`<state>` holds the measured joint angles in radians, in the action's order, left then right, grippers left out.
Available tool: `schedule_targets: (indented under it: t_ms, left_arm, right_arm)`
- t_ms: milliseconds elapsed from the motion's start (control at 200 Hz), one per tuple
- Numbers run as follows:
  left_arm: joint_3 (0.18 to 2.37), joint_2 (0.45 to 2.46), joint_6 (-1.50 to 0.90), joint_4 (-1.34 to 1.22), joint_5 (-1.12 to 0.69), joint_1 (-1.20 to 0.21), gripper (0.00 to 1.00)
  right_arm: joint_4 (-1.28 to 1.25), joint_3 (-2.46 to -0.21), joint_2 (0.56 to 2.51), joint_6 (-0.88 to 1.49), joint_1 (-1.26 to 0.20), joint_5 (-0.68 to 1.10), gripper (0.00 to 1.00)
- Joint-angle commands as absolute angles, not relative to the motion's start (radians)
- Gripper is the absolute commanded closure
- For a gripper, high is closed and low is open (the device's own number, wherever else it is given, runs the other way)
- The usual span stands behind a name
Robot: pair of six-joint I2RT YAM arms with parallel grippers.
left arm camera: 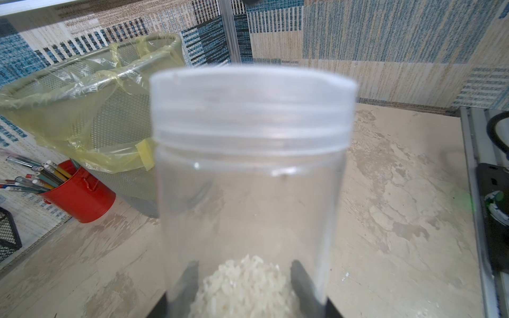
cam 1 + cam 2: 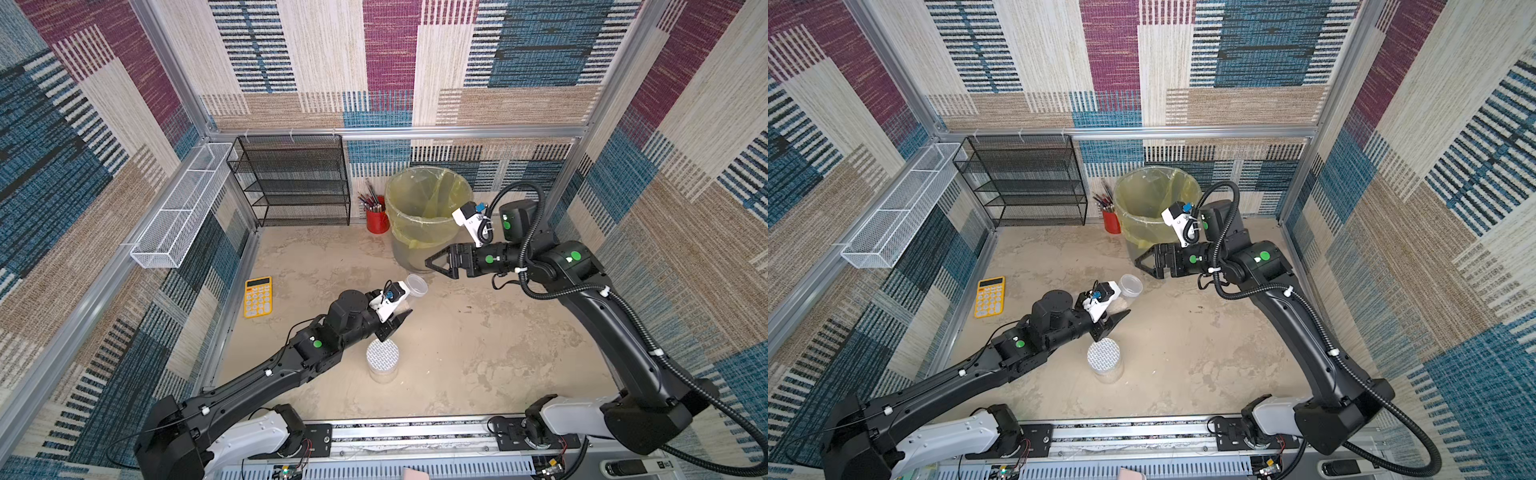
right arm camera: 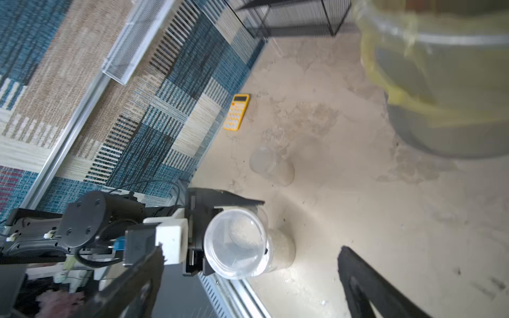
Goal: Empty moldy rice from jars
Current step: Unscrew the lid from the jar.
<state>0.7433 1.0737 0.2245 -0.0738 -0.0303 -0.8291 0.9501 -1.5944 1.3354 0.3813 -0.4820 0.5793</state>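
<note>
I think the step now is getting the lid off. The near jaws should hold tight so the jar cannot spin. The far jaws should slide evenly around the lid's edge, squeeze, then turn. The lid end should stay up until the jar is over the bin, or rice may spill.

Closest to the robot, at 6 o'clock on the tabletop point(image 2: 478, 353), the jar with the white grid lid point(image 2: 382, 359) stands alone with its lid on. Just past it, the left gripper point(image 2: 400, 312) has its jaws pinching the bottom end of a clear jar point(image 1: 248, 192). This jar is tilted, and its clear lid point(image 1: 253, 110) points to about 1 o'clock. The moldy rice point(image 1: 245, 283) sits in a small heap at the bottom, right between the left jaws. A third small jar point(image 3: 271, 165) stands at about 9 o'clock from it.

Farther on, at 1 o'clock from the lid, the right gripper point(image 2: 430, 262) hangs near the lid but not touching. Its jaws are spread wide and hold nothing. The rice is well away from them, at the jar's other end. Farthest back, at 12 o'clock, stands the bin with the yellow bag point(image 2: 409, 224).
</note>
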Motion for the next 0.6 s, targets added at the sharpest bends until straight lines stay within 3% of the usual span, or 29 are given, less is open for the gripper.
schedule_targets:
  t_ms: [0, 145, 596]
  left_arm:
    - [0.743, 1.077, 0.237, -0.128, -0.019, -0.828, 1.0]
    - [0.733, 1.087, 0.237, -0.15, -0.015, -0.828, 1.0]
    - [0.726, 1.119, 0.236, -0.19, -0.007, -0.828, 1.0]
  right_arm:
    - [1.032, -1.592, 1.338, 0.552, -0.482, 0.626, 0.01]
    - [1.132, -1.728, 1.381, 0.608, -0.482, 0.63, 0.01]
    - [1.184, -1.741, 1.488, 0.621, -0.488, 0.593, 0.01]
